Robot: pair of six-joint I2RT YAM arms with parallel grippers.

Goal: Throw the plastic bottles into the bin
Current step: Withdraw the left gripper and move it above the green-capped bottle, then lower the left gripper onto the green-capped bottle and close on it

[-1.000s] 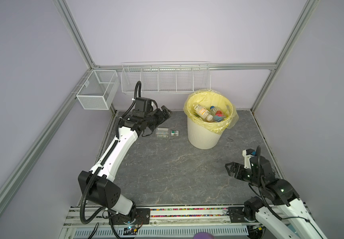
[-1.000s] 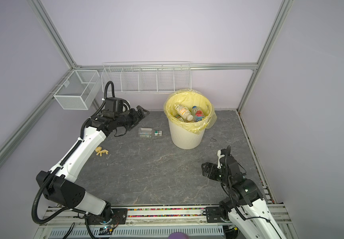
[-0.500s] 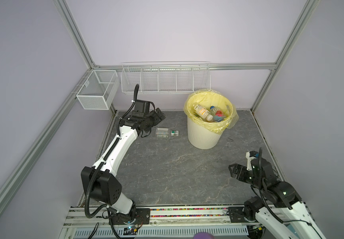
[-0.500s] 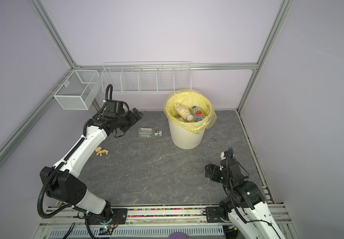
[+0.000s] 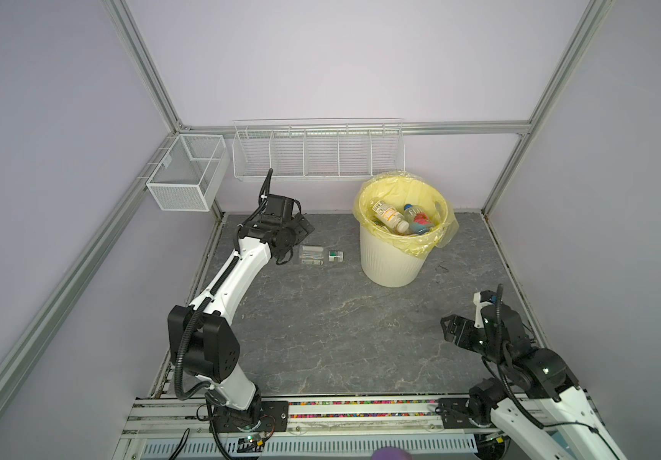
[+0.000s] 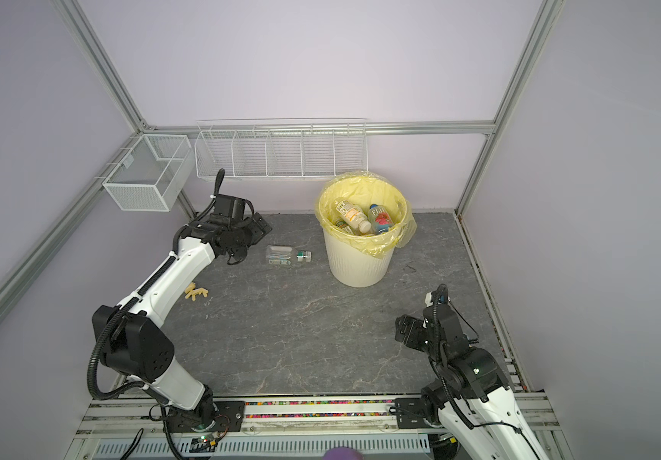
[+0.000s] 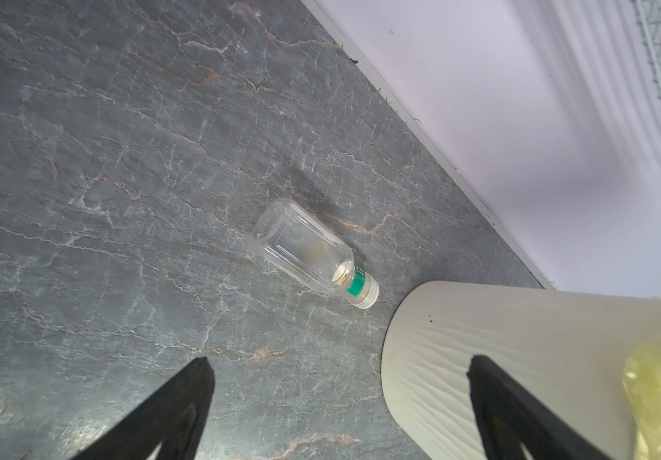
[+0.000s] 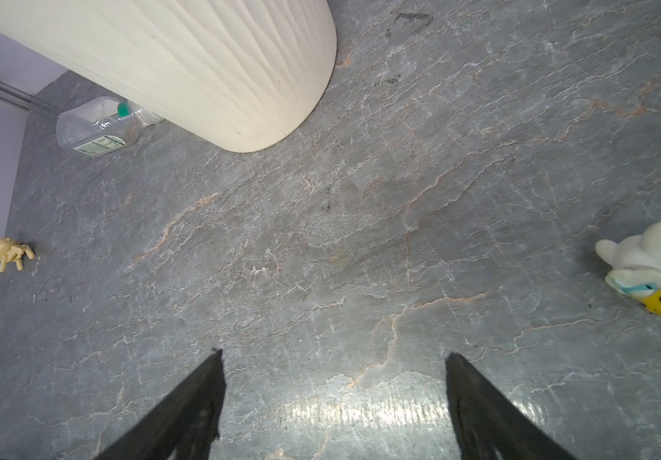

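Your left gripper (image 7: 338, 360), fingers spread, hovers left of the clear plastic bottle (image 7: 305, 247) lying beside the bin (image 7: 520, 338); your right gripper (image 8: 332, 352), also spread, waits near right.

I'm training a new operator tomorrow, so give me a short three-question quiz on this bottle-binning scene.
1. How many bottles lie in view on the tabletop, outside the bin? A none, B one, C three.
2. True or false: the left gripper is shut on the clear bottle.
3. Fill in: the clear bottle's cap points toward the ___.
Key: 1 B; 2 false; 3 bin.
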